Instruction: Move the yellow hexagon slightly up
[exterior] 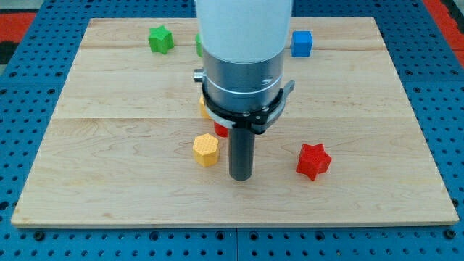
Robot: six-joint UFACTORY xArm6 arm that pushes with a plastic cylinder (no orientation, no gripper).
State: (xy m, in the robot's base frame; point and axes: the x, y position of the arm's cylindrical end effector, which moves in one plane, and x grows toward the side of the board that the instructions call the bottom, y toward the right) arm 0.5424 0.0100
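The yellow hexagon (206, 149) lies on the wooden board (109, 145) a little left of the middle, in the lower half. My tip (241, 177) rests on the board just to the right of the hexagon and slightly below it, with a small gap between them. The arm's white and grey body hides the board above the tip.
A red star block (313, 160) lies right of my tip. A green star block (161, 39) and a blue cube (301, 43) sit near the view's top. A green block (198, 45), a yellow block (204, 106) and a red block (220, 129) peek out from behind the arm.
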